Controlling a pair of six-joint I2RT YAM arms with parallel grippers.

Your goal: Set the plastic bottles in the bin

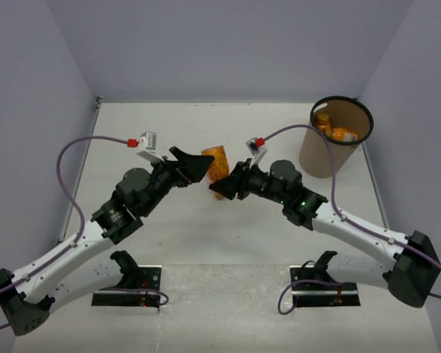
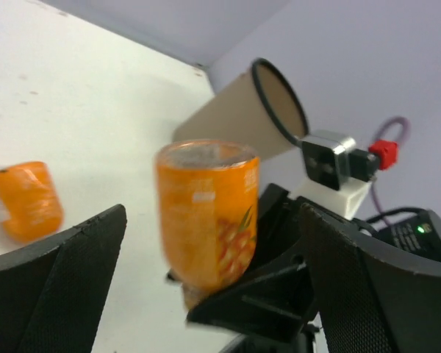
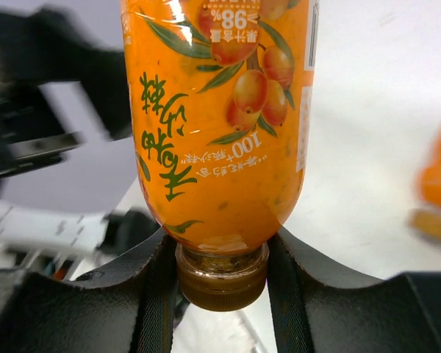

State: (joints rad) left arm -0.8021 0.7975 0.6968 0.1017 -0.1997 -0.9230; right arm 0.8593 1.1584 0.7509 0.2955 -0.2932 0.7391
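Note:
My right gripper (image 1: pixel 226 185) (image 3: pixel 220 254) is shut on the brown cap end of a stubby orange bottle (image 1: pixel 217 163) (image 3: pixel 220 118) and holds it above the table, base pointing away. My left gripper (image 1: pixel 196 167) (image 2: pixel 209 213) is open wide, and its fingers stand on either side of that bottle (image 2: pixel 206 213) without touching it. A second orange bottle (image 2: pixel 26 200) (image 3: pixel 437 173) lies on the table beyond. The tan bin (image 1: pixel 336 140) (image 2: pixel 235 114) stands at the far right with orange bottles (image 1: pixel 342 134) inside. No green or clear bottles are in view.
Grey walls close in the white table (image 1: pixel 279 235) on the left, back and right. The arms' purple cables (image 1: pixel 81 143) arch over the table. The bin stands close to the right wall.

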